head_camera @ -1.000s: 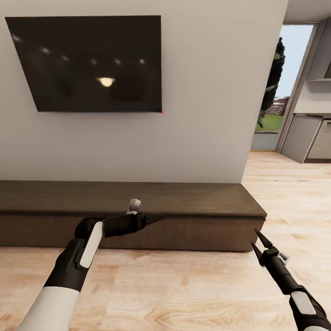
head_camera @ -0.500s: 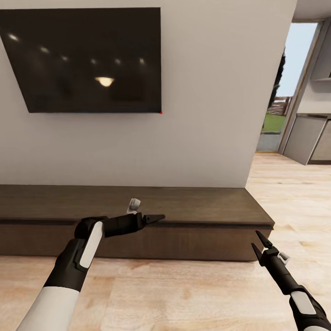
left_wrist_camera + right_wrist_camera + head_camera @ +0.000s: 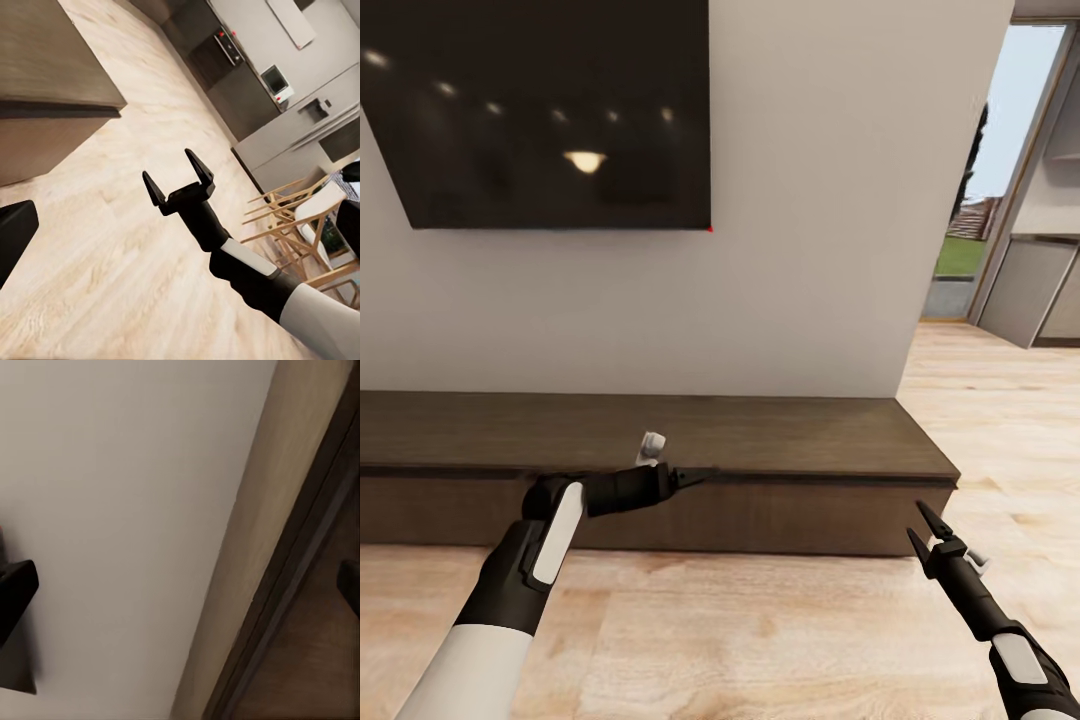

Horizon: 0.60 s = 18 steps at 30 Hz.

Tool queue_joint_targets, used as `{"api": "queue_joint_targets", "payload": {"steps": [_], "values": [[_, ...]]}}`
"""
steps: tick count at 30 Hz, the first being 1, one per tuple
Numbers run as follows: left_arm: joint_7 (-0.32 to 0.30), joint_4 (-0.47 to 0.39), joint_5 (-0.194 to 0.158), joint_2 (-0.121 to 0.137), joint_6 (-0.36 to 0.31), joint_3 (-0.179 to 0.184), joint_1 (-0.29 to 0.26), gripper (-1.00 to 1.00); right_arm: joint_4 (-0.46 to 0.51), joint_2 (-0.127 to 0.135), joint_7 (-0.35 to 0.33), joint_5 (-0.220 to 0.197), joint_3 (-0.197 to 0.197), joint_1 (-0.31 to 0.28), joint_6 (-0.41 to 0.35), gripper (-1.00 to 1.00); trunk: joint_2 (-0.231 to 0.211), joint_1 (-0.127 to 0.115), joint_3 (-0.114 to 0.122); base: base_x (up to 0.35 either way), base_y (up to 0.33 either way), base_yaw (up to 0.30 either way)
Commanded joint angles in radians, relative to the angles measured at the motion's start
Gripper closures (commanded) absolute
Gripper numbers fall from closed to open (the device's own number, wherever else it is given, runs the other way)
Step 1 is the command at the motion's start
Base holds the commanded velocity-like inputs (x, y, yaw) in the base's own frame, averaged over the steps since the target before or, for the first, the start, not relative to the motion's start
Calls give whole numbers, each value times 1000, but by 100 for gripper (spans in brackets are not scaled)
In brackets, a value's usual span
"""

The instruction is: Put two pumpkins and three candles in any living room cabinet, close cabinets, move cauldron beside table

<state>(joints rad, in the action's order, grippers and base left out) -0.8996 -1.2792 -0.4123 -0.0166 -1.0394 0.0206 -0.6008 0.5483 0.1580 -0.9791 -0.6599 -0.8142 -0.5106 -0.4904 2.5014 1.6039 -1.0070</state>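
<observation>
Two pincers: left gripper (image 3: 700, 474) state unclear, right gripper (image 3: 921, 526) spread open; one cabinet (image 3: 760, 440), drawers shut.

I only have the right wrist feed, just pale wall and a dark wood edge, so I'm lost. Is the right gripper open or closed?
Observer: Open. The left wrist view shows the right gripper with its fingers spread and nothing between them.
Operator: Is any cabinet drawer pulled out?
Observer: No. In the head view the cabinet front looks flush along its length.
Operator: Where is the left gripper?
Observer: The left gripper is at the cabinet's top front edge, pointing along it.
</observation>
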Motion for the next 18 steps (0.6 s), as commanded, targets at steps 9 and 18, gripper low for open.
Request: {"api": "queue_joint_targets", "payload": {"steps": [9, 18], "values": [[-4, 0, 2, -1, -4, -1, -1, -100, -1, 1, 4, -4, -3, -1, -8, -100, 3, 4, -36, 0, 0, 0], [-4, 0, 3, 0, -4, -1, 0, -100, -1, 1, 38, -6, -3, -1, -8, -100, 5, 8, -71, 0, 0, 0]]}}
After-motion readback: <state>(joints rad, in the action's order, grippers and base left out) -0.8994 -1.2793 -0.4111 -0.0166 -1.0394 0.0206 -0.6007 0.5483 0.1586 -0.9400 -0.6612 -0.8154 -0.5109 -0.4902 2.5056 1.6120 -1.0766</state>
